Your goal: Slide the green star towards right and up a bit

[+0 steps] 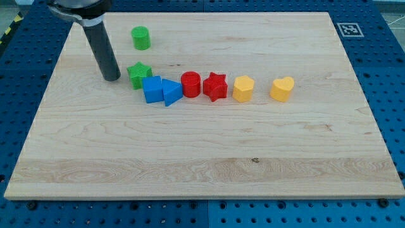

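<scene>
Green star [139, 74] beside blue cube [152, 89] — my tip [112, 78] just left

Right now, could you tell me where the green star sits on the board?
The green star sits in the view's upper left, just right of my tip, touching the blue cube below-right, with the green cylinder above.

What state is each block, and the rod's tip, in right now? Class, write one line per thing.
my tip: on the board, just to the view's left of the green star.
green star: flat, touching the blue block.
green cylinder: upright, alone.
blue block: against the blue triangle.
blue triangle: beside the red cylinder.
red cylinder: upright.
red star: flat.
yellow hexagon: upright.
yellow heart: apart from the row.
</scene>
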Motion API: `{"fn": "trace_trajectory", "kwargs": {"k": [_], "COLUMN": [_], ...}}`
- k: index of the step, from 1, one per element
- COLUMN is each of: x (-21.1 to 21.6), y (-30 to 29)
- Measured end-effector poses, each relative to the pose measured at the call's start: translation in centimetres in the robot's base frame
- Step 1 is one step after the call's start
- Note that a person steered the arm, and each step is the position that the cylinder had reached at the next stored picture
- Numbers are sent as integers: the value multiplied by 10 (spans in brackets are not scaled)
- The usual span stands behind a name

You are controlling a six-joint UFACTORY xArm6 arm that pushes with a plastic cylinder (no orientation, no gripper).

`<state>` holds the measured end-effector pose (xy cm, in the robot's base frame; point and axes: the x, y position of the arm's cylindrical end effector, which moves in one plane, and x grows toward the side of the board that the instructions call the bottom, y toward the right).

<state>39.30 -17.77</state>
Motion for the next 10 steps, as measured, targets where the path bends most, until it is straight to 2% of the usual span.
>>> {"fn": "trace_trajectory", "kwargs": {"k": [1,3,4,7,10], "x": [0,33,27,-1,-5], "y": [5,5,14,87,98]}}
